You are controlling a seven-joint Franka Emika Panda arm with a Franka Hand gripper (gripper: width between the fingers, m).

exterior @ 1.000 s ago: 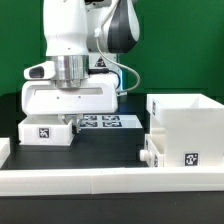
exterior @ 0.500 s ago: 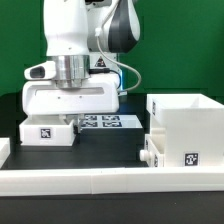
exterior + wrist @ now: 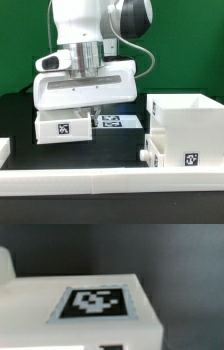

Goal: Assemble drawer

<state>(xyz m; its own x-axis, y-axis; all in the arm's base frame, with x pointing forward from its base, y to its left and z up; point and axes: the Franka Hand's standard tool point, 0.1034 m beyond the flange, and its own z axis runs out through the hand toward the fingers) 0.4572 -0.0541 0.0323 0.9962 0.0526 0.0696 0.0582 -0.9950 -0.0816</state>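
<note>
The drawer [image 3: 62,127] is a low white tray-box with a square tag on its front, left of the middle in the exterior view. It sits slightly tilted under the arm's wide white hand. My gripper [image 3: 88,108] comes down on the drawer's right end and its fingers look closed on the drawer's wall, which partly hides them. The wrist view is blurred and filled by the drawer's white surface [image 3: 40,291] with one tag [image 3: 95,303]. The fingertips do not show clearly there.
A taller white box [image 3: 185,120] with a tag on its front stands at the exterior view's right. The marker board [image 3: 120,122] lies behind the drawer. A long white rail [image 3: 110,181] runs along the table's front, with a small white piece [image 3: 4,148] at the far left.
The arm has moved toward the exterior view's right and a little up. The drawer has moved the same way with it, closer to the tall box.
</note>
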